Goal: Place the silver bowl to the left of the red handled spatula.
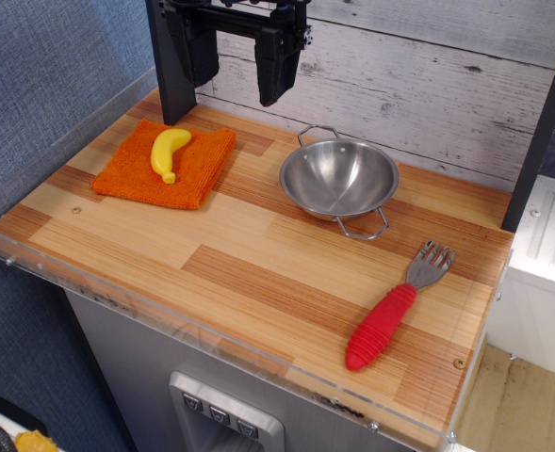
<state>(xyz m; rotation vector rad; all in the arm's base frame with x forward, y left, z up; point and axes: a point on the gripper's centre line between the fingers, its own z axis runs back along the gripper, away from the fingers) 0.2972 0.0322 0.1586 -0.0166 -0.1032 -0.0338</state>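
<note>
Gripper [235, 66] hangs at top centre, fingers apart, holding nothing. Silver bowl [339, 178] sits right of centre, above the red handled spatula [395, 309] at lower right. Best grasp: pinch the bowl's rim, avoiding the wire handles.

No legible text or labels anywhere

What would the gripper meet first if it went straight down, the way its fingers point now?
Probably the bare wooden tabletop, between the orange cloth and the silver bowl. The gripper hangs open above that gap, but depth is unclear, so the bowl's left rim may be close.
</note>
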